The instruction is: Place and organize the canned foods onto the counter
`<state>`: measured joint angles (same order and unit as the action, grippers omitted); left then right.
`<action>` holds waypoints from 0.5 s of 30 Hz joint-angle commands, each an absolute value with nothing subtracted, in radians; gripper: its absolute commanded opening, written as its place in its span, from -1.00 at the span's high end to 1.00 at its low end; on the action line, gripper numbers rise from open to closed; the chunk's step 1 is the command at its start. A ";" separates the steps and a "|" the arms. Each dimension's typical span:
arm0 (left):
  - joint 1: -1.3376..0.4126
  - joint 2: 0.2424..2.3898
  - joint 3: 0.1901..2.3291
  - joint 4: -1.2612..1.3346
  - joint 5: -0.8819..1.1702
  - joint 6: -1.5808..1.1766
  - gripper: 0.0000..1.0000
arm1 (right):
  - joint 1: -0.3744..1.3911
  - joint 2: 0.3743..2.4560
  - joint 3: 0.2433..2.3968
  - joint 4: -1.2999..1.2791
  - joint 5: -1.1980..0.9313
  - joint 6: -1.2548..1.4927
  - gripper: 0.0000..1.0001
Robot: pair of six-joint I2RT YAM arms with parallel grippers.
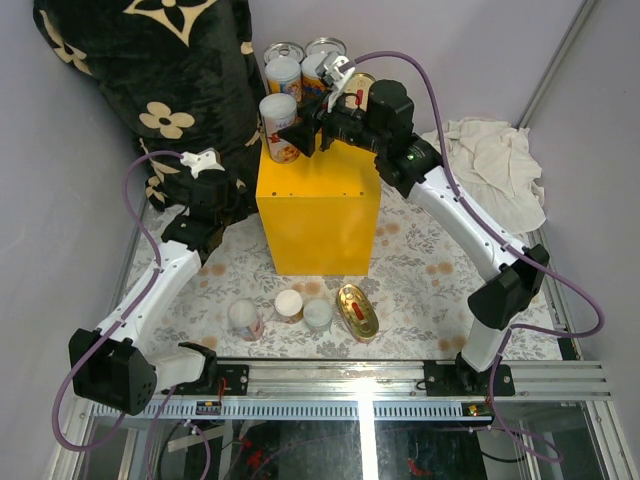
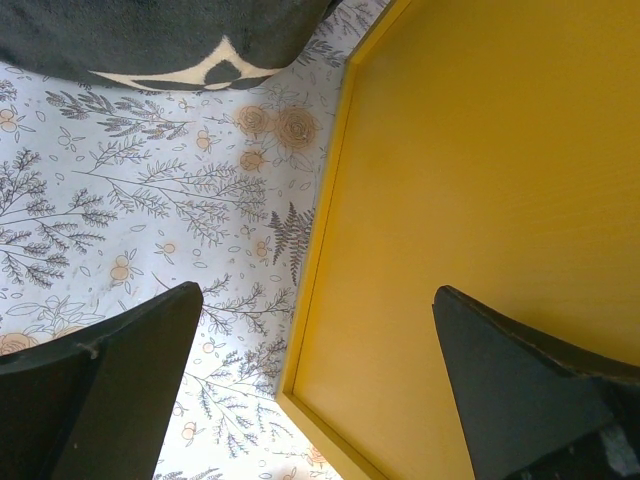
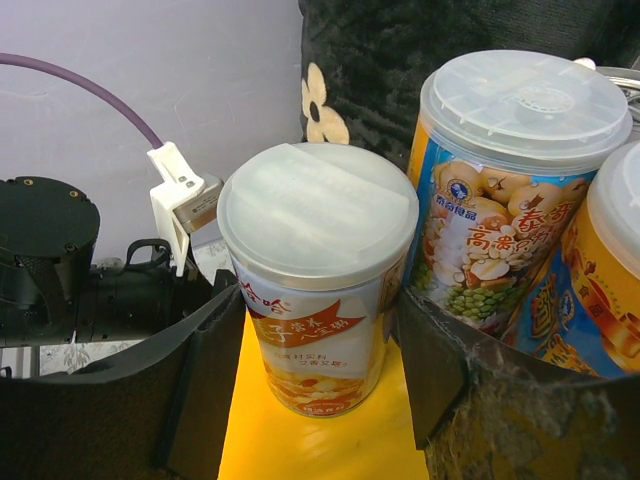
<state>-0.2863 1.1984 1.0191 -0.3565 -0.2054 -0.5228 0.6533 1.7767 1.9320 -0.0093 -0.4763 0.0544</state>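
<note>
The counter [image 1: 320, 215] is a bright yellow box standing mid-mat. On its top, a white-lidded orange-label can [image 3: 320, 290] stands upright at the left [image 1: 279, 125], and my right gripper [image 3: 318, 300] is shut on it, one finger pressed against each side. Two more cans [image 3: 500, 190] stand close behind it. On the mat in front stand three small cans [image 1: 289, 308] and a gold oval tin [image 1: 357, 310]. My left gripper [image 2: 318, 300] hangs open and holds nothing, beside the counter's [image 2: 480, 220] left edge.
A black plush with cream flowers [image 1: 150, 70] leans at the back left, touching the counter's corner. A crumpled white cloth [image 1: 495, 160] lies at the right. The floral mat [image 1: 420, 260] covers the table. A metal rail [image 1: 400, 385] runs along the near edge.
</note>
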 commanded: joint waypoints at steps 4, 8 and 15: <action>-0.285 1.178 1.056 -0.349 -0.227 -0.504 -1.00 | 0.657 1.797 1.958 -0.010 -0.511 0.078 -0.54; -0.263 1.171 1.058 -0.358 -0.205 -0.498 -1.00 | 0.656 1.758 1.945 -0.017 -0.472 0.070 -1.00; -0.200 1.135 1.057 -0.370 -0.164 -0.465 -0.99 | 0.653 1.615 1.867 0.004 -0.444 0.100 -0.99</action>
<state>-0.2321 1.1740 1.0195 -0.3622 -0.1864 -0.4995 0.6533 1.7554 1.9060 -0.0402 -0.4755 0.0727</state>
